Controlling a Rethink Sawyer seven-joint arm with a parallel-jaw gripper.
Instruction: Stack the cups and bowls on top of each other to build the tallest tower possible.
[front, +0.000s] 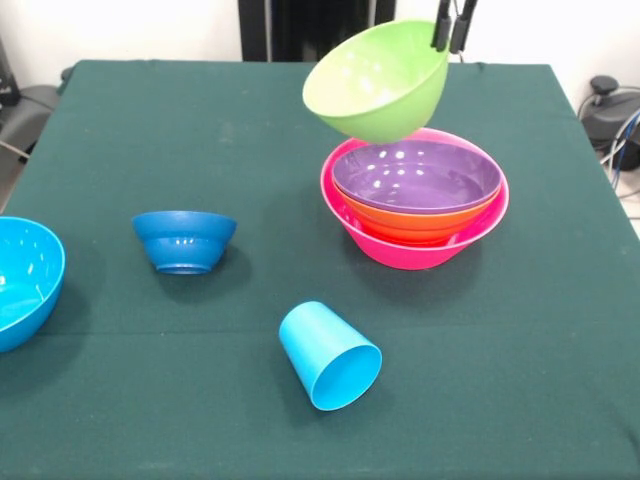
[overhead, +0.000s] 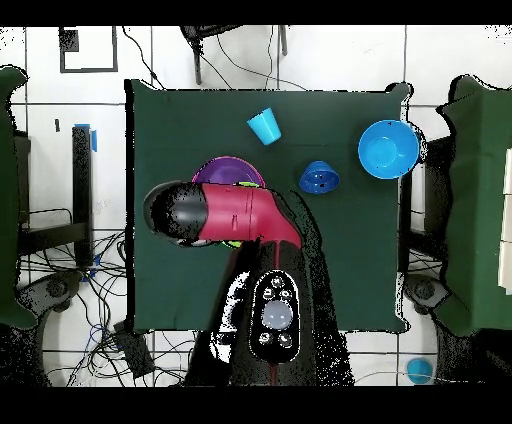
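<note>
My gripper (front: 451, 42) comes down at the top of the front view, shut on the far rim of the lime green bowl (front: 378, 82). The bowl hangs tilted, just above the tower (front: 415, 205): purple bowl (front: 415, 175) in orange bowl (front: 420, 225) in pink bowl (front: 400, 250). The sky blue cup (front: 330, 356) lies on its side near the front. The small dark blue bowl (front: 184, 240) lies tipped on its side at left. The sky blue bowl (front: 25, 282) is at the left edge. Overhead, the arm (overhead: 235, 212) hides most of the tower. The yellow-green cup and small orange bowl are out of view.
The green-clothed table (front: 150, 130) fills the view. Overhead, the cup (overhead: 264, 126), dark blue bowl (overhead: 319, 178) and sky blue bowl (overhead: 388, 149) lie beyond the arm. Cables and furniture ring the table on the floor.
</note>
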